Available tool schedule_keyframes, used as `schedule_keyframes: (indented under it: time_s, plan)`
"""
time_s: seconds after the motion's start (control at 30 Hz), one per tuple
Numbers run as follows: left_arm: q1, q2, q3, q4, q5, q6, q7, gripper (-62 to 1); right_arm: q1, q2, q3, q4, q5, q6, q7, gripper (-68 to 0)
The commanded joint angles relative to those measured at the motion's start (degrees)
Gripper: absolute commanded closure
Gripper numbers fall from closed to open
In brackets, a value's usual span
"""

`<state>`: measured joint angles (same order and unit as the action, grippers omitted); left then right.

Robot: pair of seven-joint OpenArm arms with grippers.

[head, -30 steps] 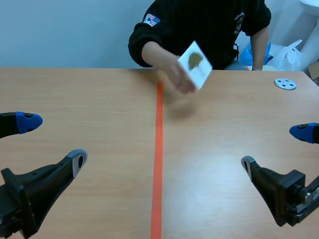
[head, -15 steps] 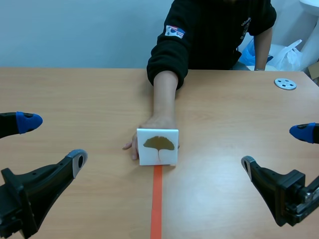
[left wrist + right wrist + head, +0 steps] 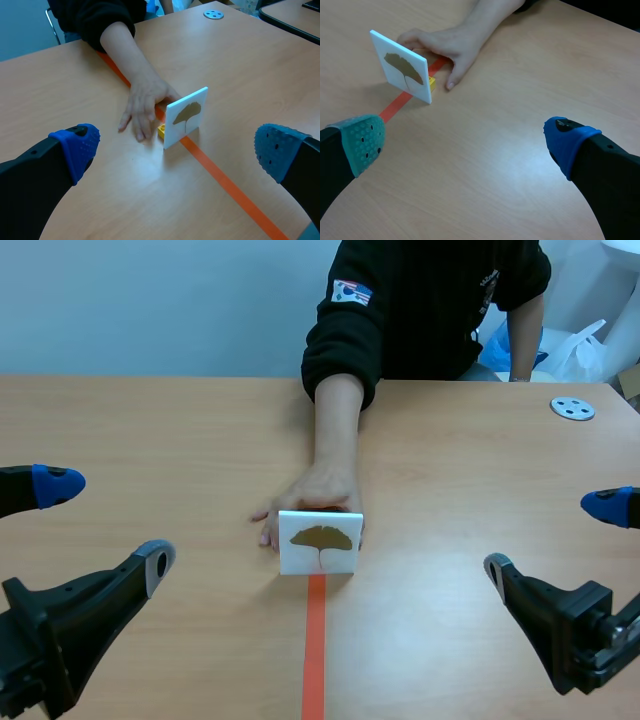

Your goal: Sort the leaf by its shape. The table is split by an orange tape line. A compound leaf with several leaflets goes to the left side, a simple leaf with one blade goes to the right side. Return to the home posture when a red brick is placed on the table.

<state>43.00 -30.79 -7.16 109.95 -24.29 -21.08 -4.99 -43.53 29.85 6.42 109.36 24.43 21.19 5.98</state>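
Note:
A white card [image 3: 318, 541] showing a single fan-shaped olive leaf stands upright on the orange tape line [image 3: 314, 650] at mid-table, on a small yellow base [image 3: 162, 131]. A person's hand [image 3: 318, 490] rests on the table just behind it. The card [image 3: 186, 117] is ahead of my left gripper [image 3: 175, 150], which is open. In the right wrist view the card [image 3: 401, 66] stands ahead and to the left of my right gripper [image 3: 465, 137], also open. Both grippers [image 3: 100, 525] [image 3: 555, 540] stay low at the near corners, apart from the card.
The person in a black top sits across the table, the arm [image 3: 335, 415] reaching along the tape line. A small grey disc [image 3: 572, 408] lies at the far right of the table. Plastic bags [image 3: 580, 350] sit beyond the table's far right edge.
The person brought the card down from the air onto the tape line, then slid it slightly nearer and settled the hand behind it. Neither arm has moved.

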Motion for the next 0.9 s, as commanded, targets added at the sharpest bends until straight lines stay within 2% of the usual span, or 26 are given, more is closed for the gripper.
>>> schedule_keyframes:
  time_s: [0.0, 0.47, 0.6, 0.87]
  plan:
    - [0.0, 0.3, 0.1, 0.3, -0.3, -0.1, -1.0, -62.3, 0.7, 0.0, 0.7, 0.8, 0.2, -0.2, 0.8, -67.9]
    - [0.0, 0.3, 0.1, 0.3, -0.3, -0.1, -1.0, -62.3, 0.7, 0.0, 0.6, 0.8, 0.2, -0.1, 0.8, -67.9]
    - [0.0, 0.3, 0.1, 0.3, -0.3, -0.1, -1.0, -62.3, 1.7, 0.0, 0.6, 0.7, 0.2, 3.8, -0.2, -67.9]
    - [0.0, 0.3, 0.1, 0.3, -0.3, -0.1, -1.0, -62.3, 7.3, 0.0, -0.3, -1.2, 0.2, 6.1, -1.6, -67.9]
